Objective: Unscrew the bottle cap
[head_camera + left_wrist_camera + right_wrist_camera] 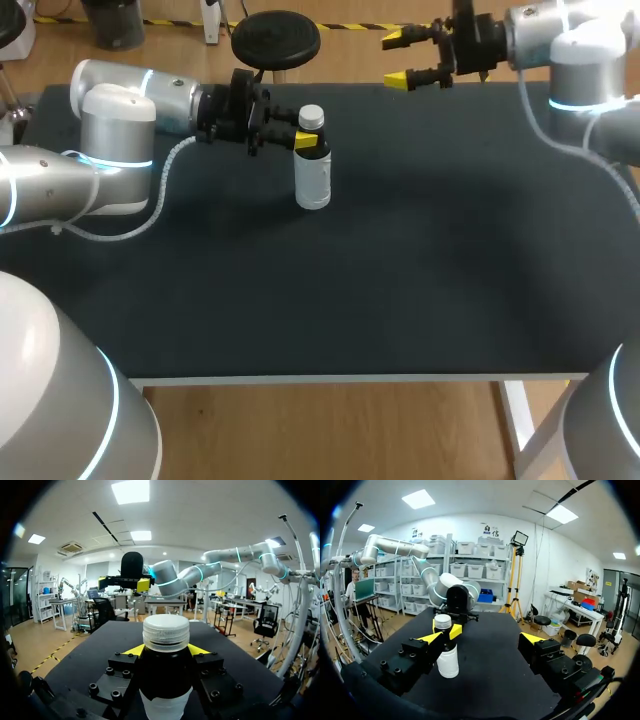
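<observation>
Black desk (400, 280) carries a white-capped bottle (313, 178) standing upright toward its far edge, left of centre, where the left claw (304, 141) clamps its dark neck; the right claw (396, 59) hangs wide open, empty, over the far edge

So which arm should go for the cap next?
Right, probably: the right gripper is open and empty, facing the bottle, whose white cap is exposed; the left gripper grips the bottle's neck and must hold it steady.
</observation>
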`<state>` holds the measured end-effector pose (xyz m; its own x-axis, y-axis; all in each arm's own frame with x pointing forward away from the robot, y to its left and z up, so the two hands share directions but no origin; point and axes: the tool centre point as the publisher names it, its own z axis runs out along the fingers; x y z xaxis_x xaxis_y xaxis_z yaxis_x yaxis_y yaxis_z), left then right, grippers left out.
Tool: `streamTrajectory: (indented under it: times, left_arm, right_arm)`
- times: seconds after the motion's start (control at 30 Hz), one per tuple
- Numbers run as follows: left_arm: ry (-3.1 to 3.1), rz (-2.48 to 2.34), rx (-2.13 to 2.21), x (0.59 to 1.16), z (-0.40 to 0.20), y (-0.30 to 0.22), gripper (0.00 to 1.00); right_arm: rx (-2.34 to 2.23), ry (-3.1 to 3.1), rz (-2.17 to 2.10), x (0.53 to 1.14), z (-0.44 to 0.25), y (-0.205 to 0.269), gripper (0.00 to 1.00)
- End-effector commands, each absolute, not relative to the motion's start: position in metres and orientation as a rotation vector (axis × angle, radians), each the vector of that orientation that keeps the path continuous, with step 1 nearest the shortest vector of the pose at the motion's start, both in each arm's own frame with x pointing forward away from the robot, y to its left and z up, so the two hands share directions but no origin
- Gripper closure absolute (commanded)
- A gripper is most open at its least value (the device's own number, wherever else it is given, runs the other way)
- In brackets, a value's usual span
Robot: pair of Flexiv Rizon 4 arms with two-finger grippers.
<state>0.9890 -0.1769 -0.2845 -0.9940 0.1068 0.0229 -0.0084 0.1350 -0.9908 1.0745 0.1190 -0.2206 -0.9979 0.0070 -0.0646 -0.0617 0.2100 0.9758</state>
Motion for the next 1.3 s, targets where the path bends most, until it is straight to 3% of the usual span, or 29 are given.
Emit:
streamTrajectory:
  times: [0.03,0.47,1.3]
  left_arm:
    - [-2.294,2.006,-0.107,0.991,-0.285,-0.176,1.00]
    - [-2.294,2.006,-0.107,0.991,-0.285,-0.176,1.00]
    - [-2.294,2.006,-0.107,0.991,-0.285,-0.176,1.00]
  right_arm:
    - [-0.029,2.398,1.955,1.069,-0.227,0.138,0.00]
    - [0.015,2.385,2.039,1.045,-0.238,0.180,0.00]
    - [0.041,2.400,2.110,1.012,-0.241,0.220,0.00]
